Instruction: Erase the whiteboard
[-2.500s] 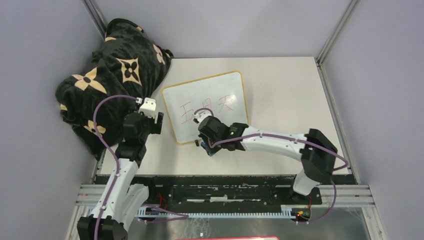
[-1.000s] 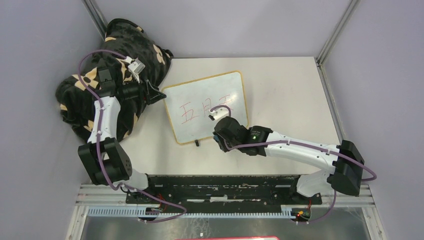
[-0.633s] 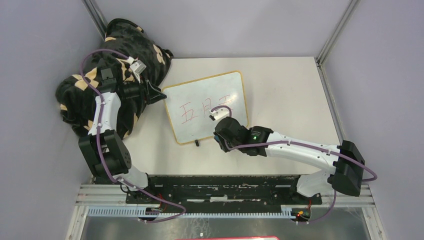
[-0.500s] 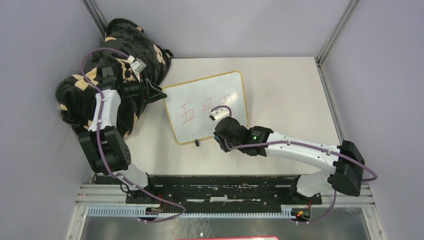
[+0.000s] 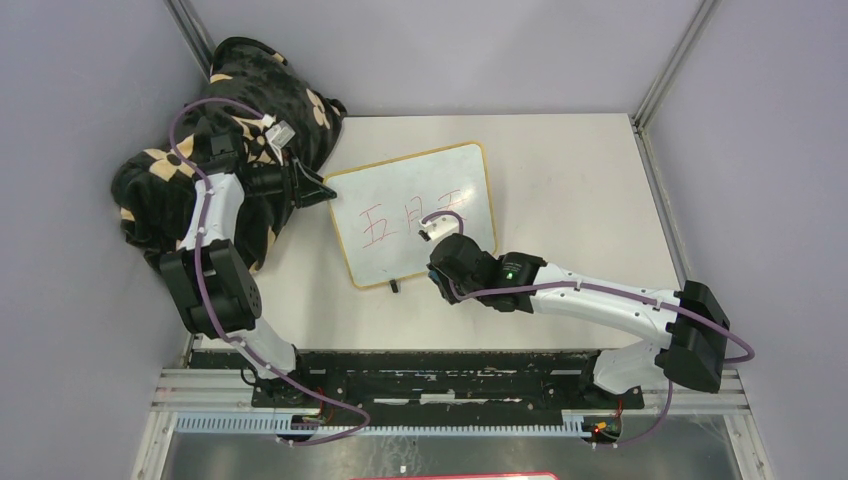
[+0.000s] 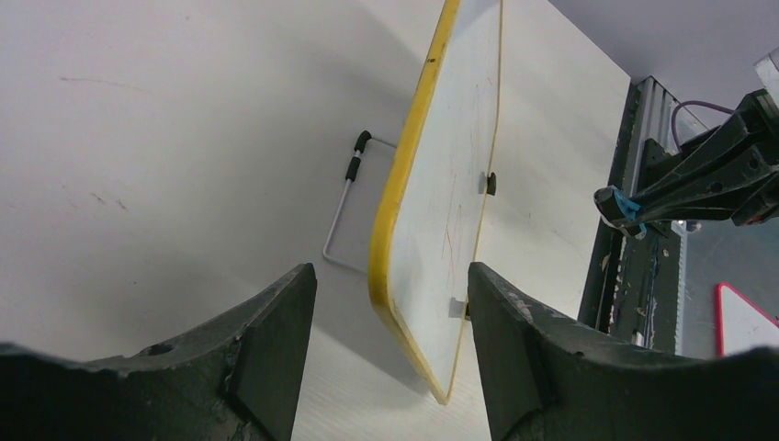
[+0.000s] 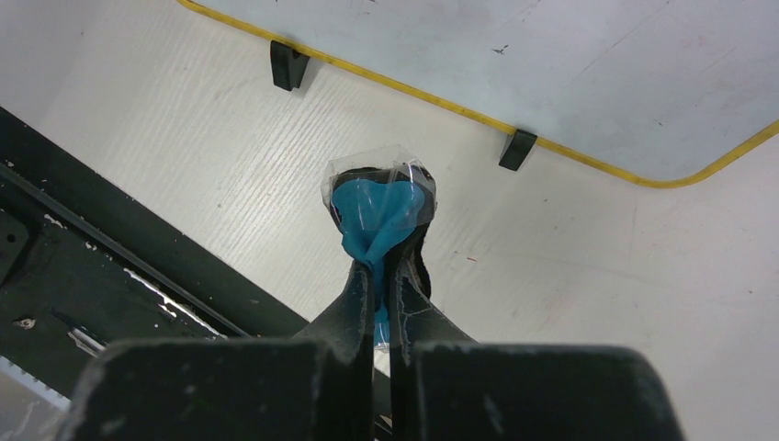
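Looking at the whiteboard point(image 5: 410, 215) propped up mid-frame on the table point(image 5: 560, 180), red writing showing. Straddling its yellow upper-left corner with the left gripper point(image 6: 390, 276), jaws apart, gaps on both sides. Pinching a blue wad point(image 7: 377, 207) tight in the right gripper point(image 7: 384, 266), just below the board's lower edge.

White arms point(image 5: 600, 292), black joints point(image 5: 692, 348), purple cables point(image 5: 186, 108)
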Controlling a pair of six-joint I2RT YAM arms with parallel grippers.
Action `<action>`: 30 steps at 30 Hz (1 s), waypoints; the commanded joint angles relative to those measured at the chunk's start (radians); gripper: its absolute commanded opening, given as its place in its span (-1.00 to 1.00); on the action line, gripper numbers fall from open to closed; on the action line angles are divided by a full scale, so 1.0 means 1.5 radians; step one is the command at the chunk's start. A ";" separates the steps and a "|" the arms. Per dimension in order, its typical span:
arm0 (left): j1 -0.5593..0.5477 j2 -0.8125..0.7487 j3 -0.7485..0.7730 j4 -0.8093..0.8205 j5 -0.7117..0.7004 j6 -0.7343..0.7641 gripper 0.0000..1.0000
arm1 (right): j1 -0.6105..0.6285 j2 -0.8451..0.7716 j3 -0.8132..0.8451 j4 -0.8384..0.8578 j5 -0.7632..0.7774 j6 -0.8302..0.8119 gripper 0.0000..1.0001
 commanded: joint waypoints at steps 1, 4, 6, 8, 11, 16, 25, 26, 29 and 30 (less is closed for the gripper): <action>-0.018 0.003 0.031 -0.013 0.021 0.037 0.35 | 0.002 -0.012 0.001 0.014 0.018 -0.004 -0.98; -0.032 0.011 0.038 -0.012 0.015 0.034 0.30 | 0.003 -0.014 0.000 0.014 0.019 -0.002 -0.98; -0.036 0.016 0.042 -0.012 0.017 0.032 0.29 | 0.002 -0.015 -0.001 0.013 0.020 0.000 -0.98; -0.038 0.021 0.045 -0.012 0.018 0.031 0.29 | 0.002 -0.016 0.000 0.012 0.020 0.000 -0.98; -0.044 0.030 0.055 -0.033 0.017 0.048 0.27 | 0.003 -0.017 -0.002 0.011 0.023 -0.001 -0.98; -0.047 0.050 0.084 -0.087 0.021 0.088 0.16 | 0.003 -0.018 -0.002 0.010 0.027 0.001 -0.98; -0.047 0.087 0.133 -0.207 0.026 0.187 -0.09 | 0.002 -0.017 -0.004 0.010 0.031 0.003 -0.98; -0.046 0.094 0.141 -0.233 0.027 0.208 -0.13 | 0.002 -0.017 -0.006 0.010 0.032 0.004 -0.98; -0.047 0.119 0.174 -0.339 0.032 0.293 -0.23 | 0.003 -0.017 -0.006 0.011 0.033 0.004 -0.98; -0.047 0.129 0.189 -0.379 0.034 0.328 -0.28 | 0.002 -0.015 -0.007 0.011 0.034 0.005 -0.98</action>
